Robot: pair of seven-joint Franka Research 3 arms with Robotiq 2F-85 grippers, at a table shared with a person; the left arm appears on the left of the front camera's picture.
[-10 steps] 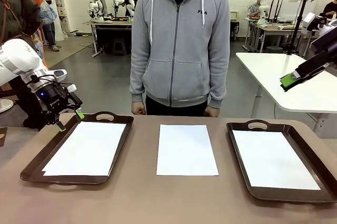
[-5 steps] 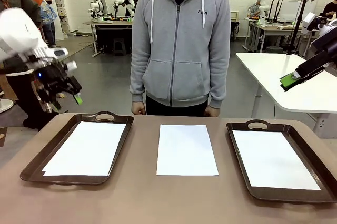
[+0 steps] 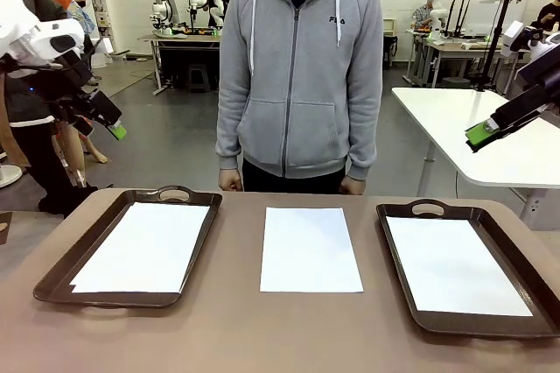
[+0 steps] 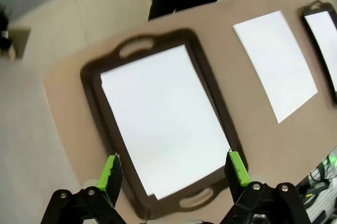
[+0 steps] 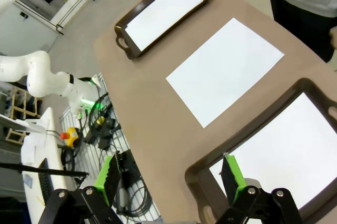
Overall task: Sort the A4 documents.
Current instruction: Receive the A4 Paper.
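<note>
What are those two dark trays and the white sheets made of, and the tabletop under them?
The left tray and right tray look like moulded plastic: dark brown, faintly glossy rims, cut-out handles. The white sheets, such as the middle sheet, look like plain matte paper: thin, flat, unprinted. The table has a matte tan-brown surface, perhaps laminate; I cannot say for sure.
</note>
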